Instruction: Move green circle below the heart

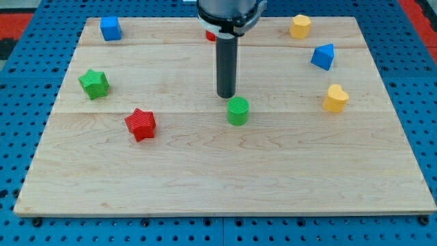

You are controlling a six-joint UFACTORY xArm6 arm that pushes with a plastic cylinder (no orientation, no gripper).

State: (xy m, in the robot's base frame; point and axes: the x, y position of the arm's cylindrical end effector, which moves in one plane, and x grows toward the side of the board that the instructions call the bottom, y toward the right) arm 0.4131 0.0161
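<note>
The green circle (237,111) stands near the middle of the wooden board. My tip (226,96) is just above it in the view and slightly to its left, very close to it or touching it. The yellow heart (335,98) lies at the view's right, about level with the green circle and well apart from it.
A red star (141,124) lies left of the green circle. A green star (94,83) is at the far left. A blue cube (110,29) is top left. A yellow hexagon (300,26) and a blue triangle (323,56) are top right. A red block (210,35) is mostly hidden behind the rod.
</note>
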